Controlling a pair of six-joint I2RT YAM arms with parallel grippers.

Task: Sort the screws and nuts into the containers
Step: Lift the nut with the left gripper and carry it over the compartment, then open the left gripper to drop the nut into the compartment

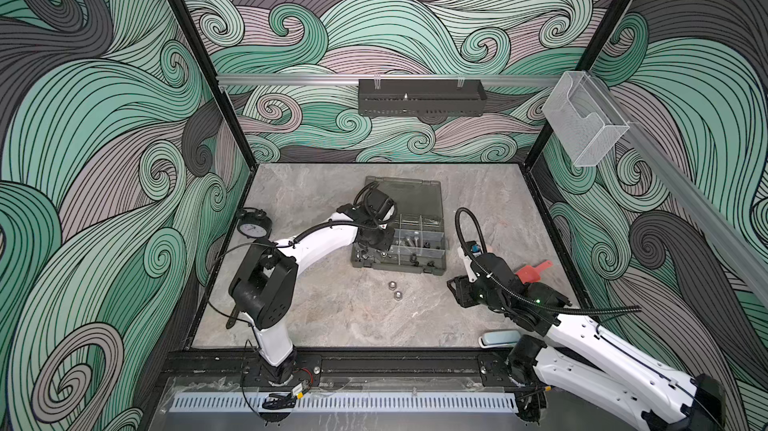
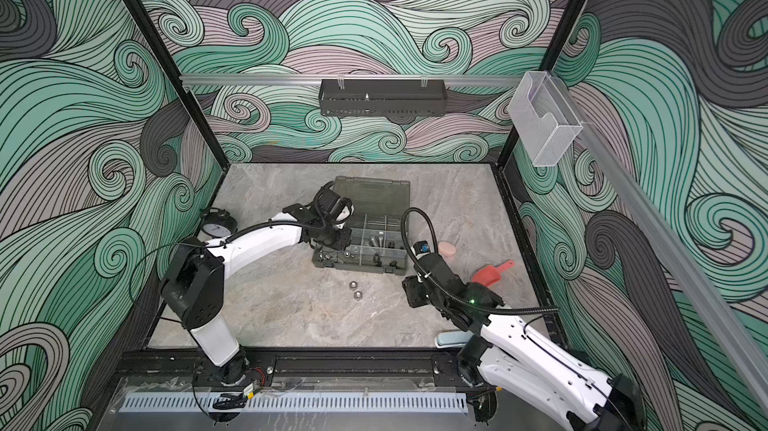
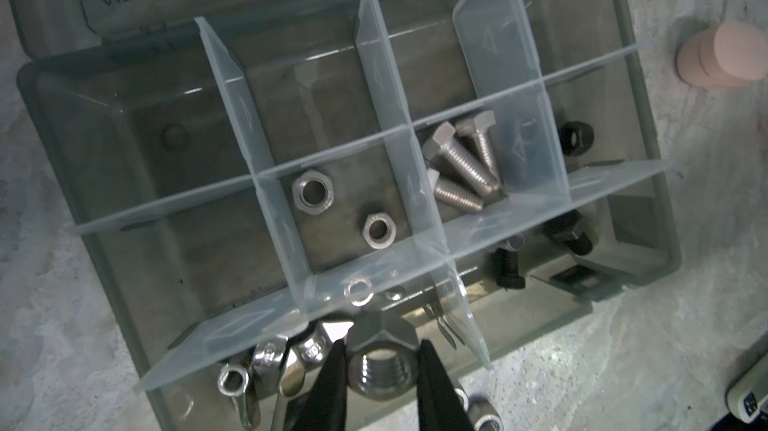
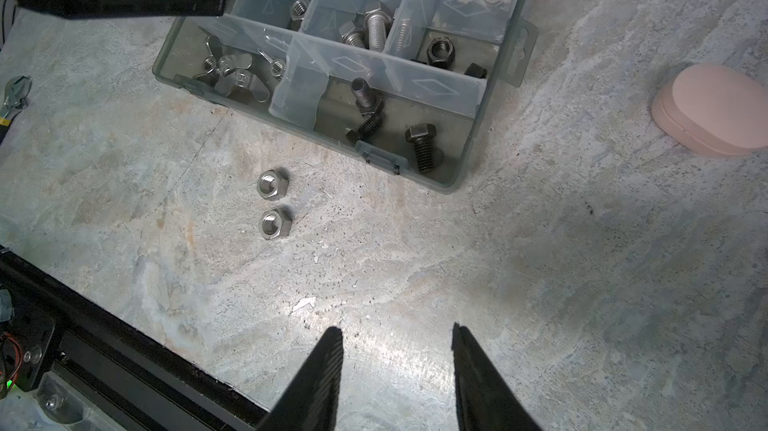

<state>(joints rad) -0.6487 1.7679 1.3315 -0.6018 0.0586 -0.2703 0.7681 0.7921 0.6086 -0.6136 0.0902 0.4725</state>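
Teal swirl-patterned walls [image 1: 374, 13]; grey marbled tabletop [image 1: 353, 325].

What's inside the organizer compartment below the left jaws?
Silver wing nuts; the left gripper holds a large silver nut above them. Its jaws and nut cover the rest.

A black alarm clock [image 1: 254, 225] stands at the left edge of my grey stone-look table [image 1: 332, 325]. Near the right edge lies a red scoop [image 1: 527, 274], with a pink oval pad [image 2: 447, 249] farther back. A pale blue object [image 1: 498, 339] lies at the front edge. A black perforated tray [image 1: 419, 97] hangs on the back wall, and a clear box [image 1: 584, 117] on the right wall.
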